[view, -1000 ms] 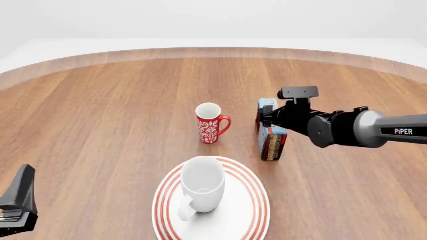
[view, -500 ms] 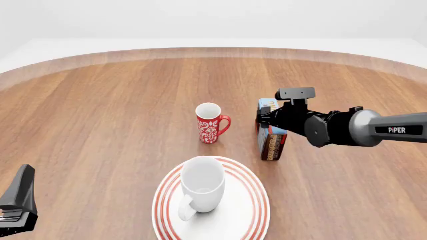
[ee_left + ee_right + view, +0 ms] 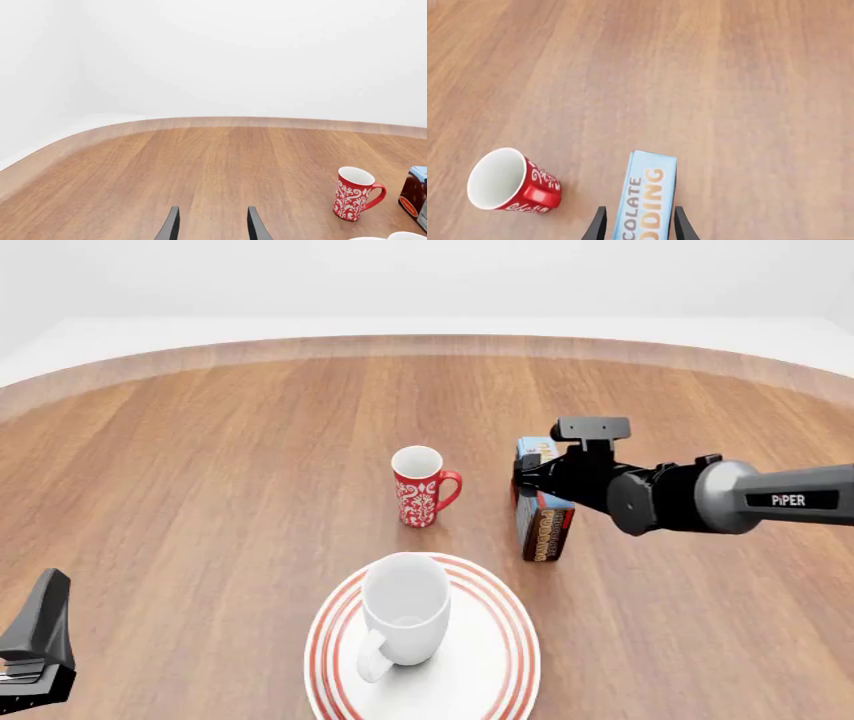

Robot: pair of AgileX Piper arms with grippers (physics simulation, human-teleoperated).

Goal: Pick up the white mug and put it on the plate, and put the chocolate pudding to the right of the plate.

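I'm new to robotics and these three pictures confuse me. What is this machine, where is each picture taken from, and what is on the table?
These are simulator renders of two robot arms at a round wooden table. The front view looks down from above and behind the arms. The other two come from cameras behind each gripper. The white mug stands on the red-ringed plate. Beyond it are a red mug and the chocolate pudding carton. The right gripper has its fingers on either side of the carton; whether they press it, I cannot tell. The left gripper is open, holding nothing.
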